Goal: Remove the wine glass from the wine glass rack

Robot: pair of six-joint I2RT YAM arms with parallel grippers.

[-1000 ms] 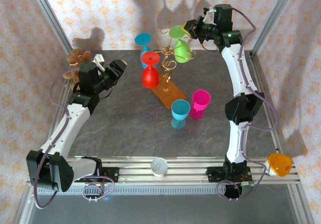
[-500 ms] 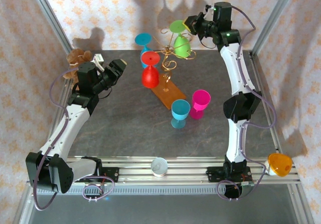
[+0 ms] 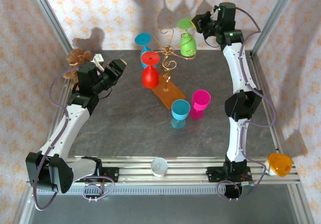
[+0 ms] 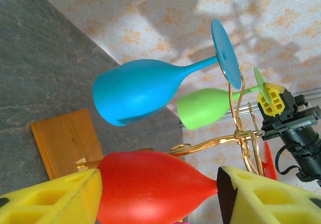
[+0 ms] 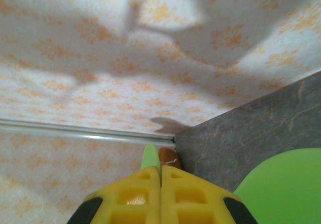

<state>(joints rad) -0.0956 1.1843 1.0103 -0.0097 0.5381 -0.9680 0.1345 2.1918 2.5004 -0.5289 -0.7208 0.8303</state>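
Top external view: the right gripper (image 3: pixel 199 22) is clamped on the foot of the green wine glass (image 3: pixel 188 44). The glass hangs bowl-down at the far right side of the gold wire rack (image 3: pixel 168 51), just beside one of its curled arms. The foot is the part the wire carries, so a grip there probably lets the arm slide the glass sideways out of the curl rather than lift it. The left gripper (image 3: pixel 119 66) hovers to the left of the rack with its jaws apart and nothing between them, likely kept clear of the work. A red glass (image 3: pixel 149 75) and a blue glass (image 3: pixel 144 39) hang on the rack's left side. Two more glasses, one cyan (image 3: pixel 179 113) and one pink (image 3: pixel 200 102), stand on the table (image 3: pixel 125 129) near the rack's wooden base (image 3: pixel 169 92).

The right wrist view shows the grip itself: the yellow pads (image 5: pixel 135 194) are pressed together with a thin green sliver of the foot pinched between them, and the bowl bulges in at lower right. The left wrist view gives the side angle. There the green stem crosses close by the gold wire, but whether it has cleared the curl cannot be told. Only the overhead camera takes in the whole layout of arms, rack and standing glasses.
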